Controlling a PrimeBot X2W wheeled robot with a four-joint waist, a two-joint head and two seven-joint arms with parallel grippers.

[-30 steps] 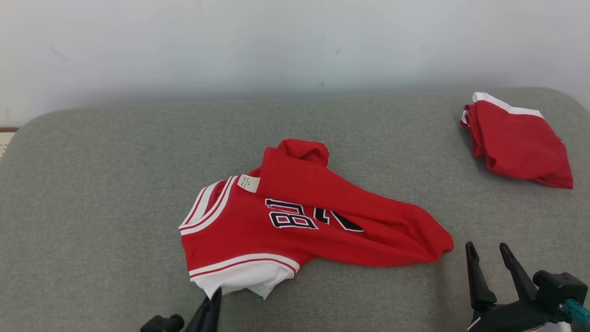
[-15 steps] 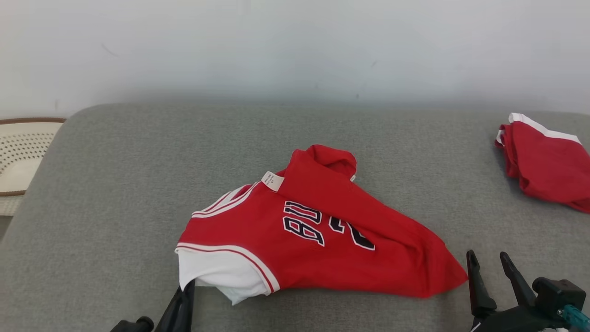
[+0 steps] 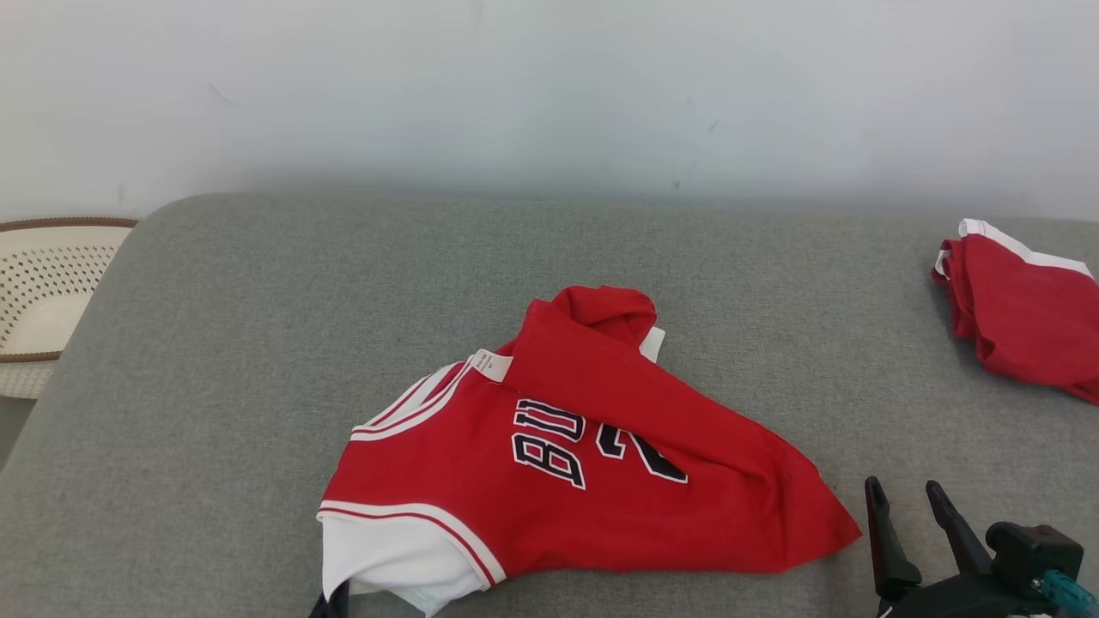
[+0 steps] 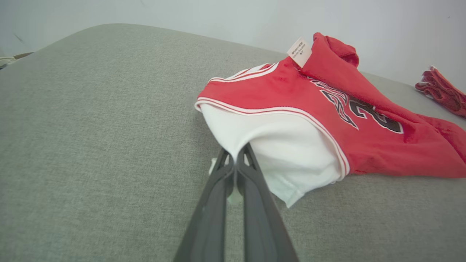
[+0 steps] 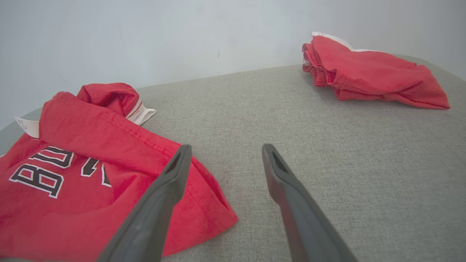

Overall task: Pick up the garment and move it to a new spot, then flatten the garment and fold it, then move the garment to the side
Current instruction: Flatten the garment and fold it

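Observation:
The garment point(image 3: 584, 463) is a crumpled red jersey with dark lettering, white trim and a white sleeve, lying mid-cushion with one part folded over itself. In the left wrist view my left gripper point(image 4: 236, 156) is shut on the white sleeve of the garment point(image 4: 291, 102), at its near left corner. Just the tip of the left gripper point(image 3: 330, 605) peeks over the bottom edge of the head view. My right gripper point(image 3: 901, 491) stands open at the lower right, just beyond the garment's right corner. In the right wrist view the right gripper point(image 5: 225, 149) holds nothing, and its left finger overlaps the garment point(image 5: 91, 160).
A second red garment point(image 3: 1022, 318) lies bunched at the far right of the grey cushion point(image 3: 258, 343), and the right wrist view has the same garment point(image 5: 364, 69). A perforated cream basket point(image 3: 43, 300) sits off the cushion's left end. A pale wall runs behind.
The head camera has swung left, bringing the basket into view. The left gripper has dragged the white sleeve toward the near left, pulling the garment away from the second red garment.

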